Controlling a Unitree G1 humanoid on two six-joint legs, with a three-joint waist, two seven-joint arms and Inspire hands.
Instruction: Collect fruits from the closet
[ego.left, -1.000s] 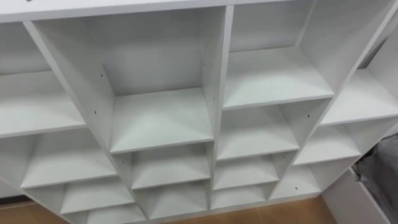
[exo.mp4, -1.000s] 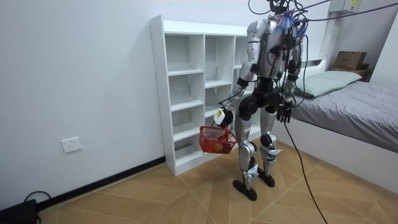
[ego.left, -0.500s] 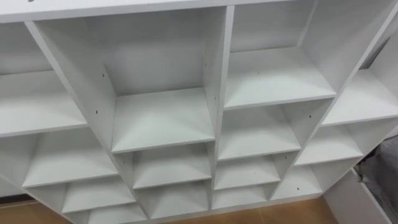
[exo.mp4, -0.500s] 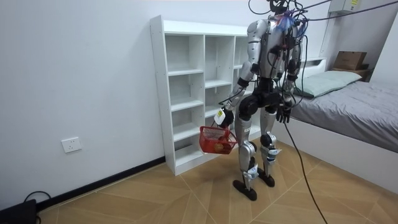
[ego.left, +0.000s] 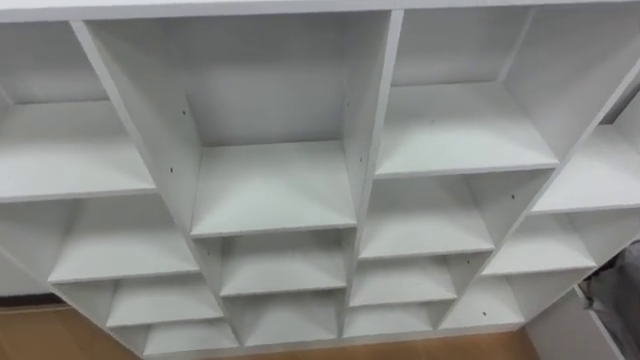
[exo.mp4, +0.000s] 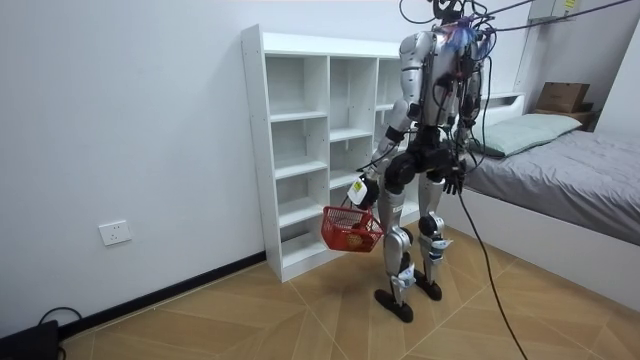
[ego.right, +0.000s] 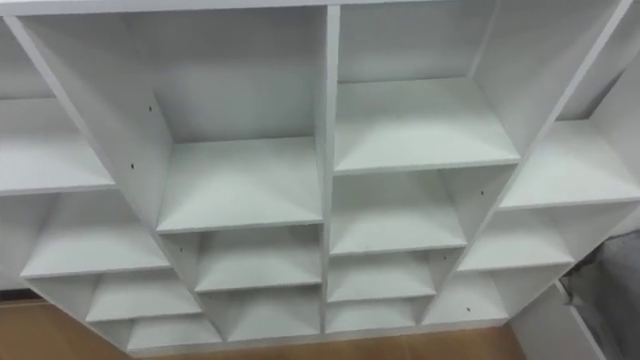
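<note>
- Viewpoint: the head camera is sitting slightly differently from a second ago, so the tall white board closet (ego.left: 372, 120) is appearing shifted toward the right of both eye views. Its boards themselves are keeping their places.
- Room view: the robot is standing upright on the wood-patterned floor (exo.mp4: 250, 320), facing the closet just as it was a second ago. The red mesh-walled carrying basket (exo.mp4: 330, 225) is hanging a touch closer to its leg than before.
- Counts: one closet, with four columns of compartments showing in the eye views and bare white shelves stacking down each. One basket and one grey-covered bed (exo.mp4: 580, 190) are showing, the bed at the room view's right.
- Left hand (exo.mp4: 356, 192): it is hanging low beside the thigh on the room view's left, fingers closing round the basket's handle. The basket is dangling below it in front of the closet's lower shelves.
- Right hand (exo.mp4: 452, 181): it is hanging by the hip on the bed side, fingers loose and holding nothing.
- Fruit: yellowish-orange contents (exo.mp4: 350, 238) are showing through the basket's red mesh; they are too small for their number or kind to be told.
</note>
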